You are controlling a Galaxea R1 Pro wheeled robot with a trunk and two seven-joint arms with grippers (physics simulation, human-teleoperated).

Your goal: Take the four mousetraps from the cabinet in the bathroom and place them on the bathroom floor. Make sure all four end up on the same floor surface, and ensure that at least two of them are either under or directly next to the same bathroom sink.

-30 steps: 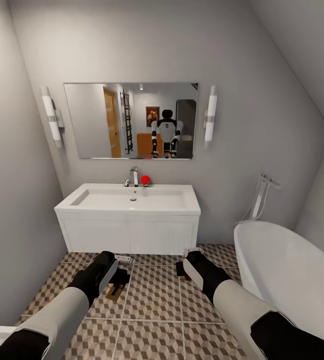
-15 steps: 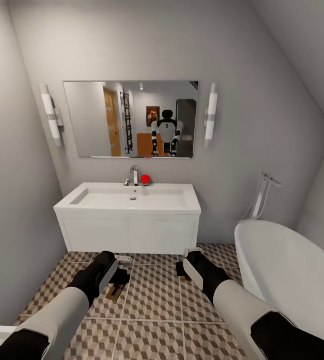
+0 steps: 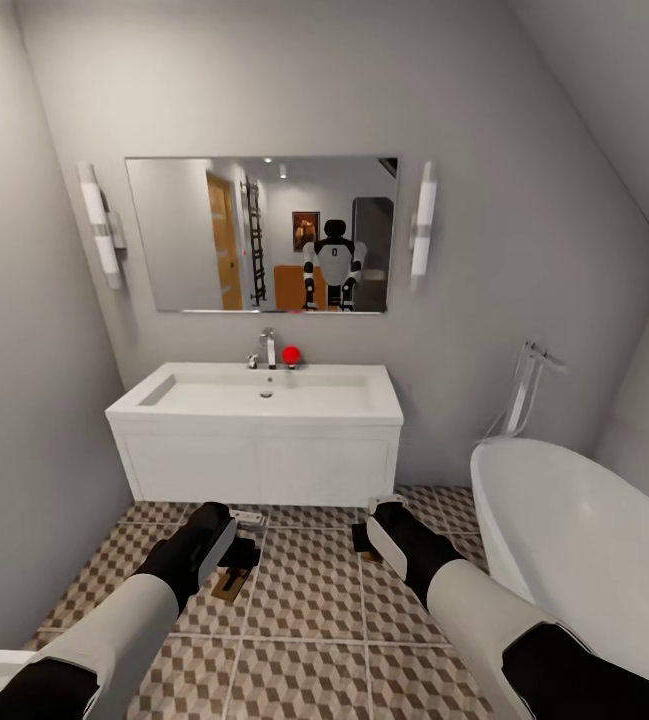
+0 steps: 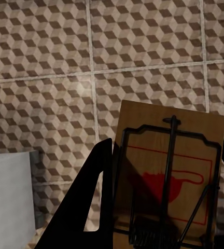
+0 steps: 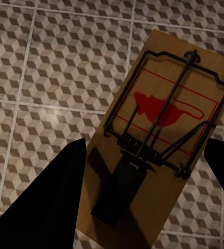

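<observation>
Since a second ago your view has only crept closer to the white vanity sink [image 3: 259,395]; both arms hang where they were, so no trap is down yet.

Your left claw [image 3: 236,546] is clamped on a flat tan wooden mousetrap [image 4: 166,181] with dark wire and a red mouse print, its fingers [image 4: 88,207] tight against the board's long edges. The board's long axis runs along the fingers, spring end nearest the wrist.

Your right claw [image 3: 369,528] holds a second such mousetrap [image 5: 161,140]; the fingers [image 5: 50,202] close on the board's long edges. Its long axis lies diagonal to the grout lines of the cube-patterned brown and beige floor tiles [image 3: 309,590].

Both traps are still high above the floor, short of the sink, not yet at a spot to release them.
</observation>
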